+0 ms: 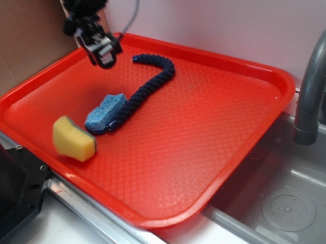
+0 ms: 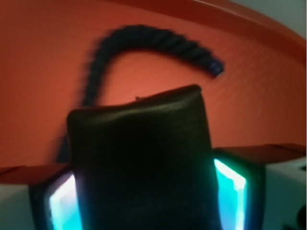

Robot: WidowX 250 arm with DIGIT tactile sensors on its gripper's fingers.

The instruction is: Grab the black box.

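Note:
The black box (image 2: 139,163) fills the middle of the wrist view, dark and glossy with rounded top corners. It sits between my two glowing cyan pads (image 2: 231,191), which press on its left and right sides. In the exterior view my gripper (image 1: 105,53) hangs above the far left corner of the red tray (image 1: 218,168), shut on the black box (image 1: 107,59), which shows only as a small dark shape between the fingers. The box is lifted off the tray floor.
A dark navy braided rope (image 1: 145,85) curves across the tray's middle. Its end lies over a blue sponge piece (image 1: 104,112), and a yellow sponge (image 1: 72,138) sits at the near left. A sink basin (image 1: 283,203) and grey faucet (image 1: 312,90) are on the right.

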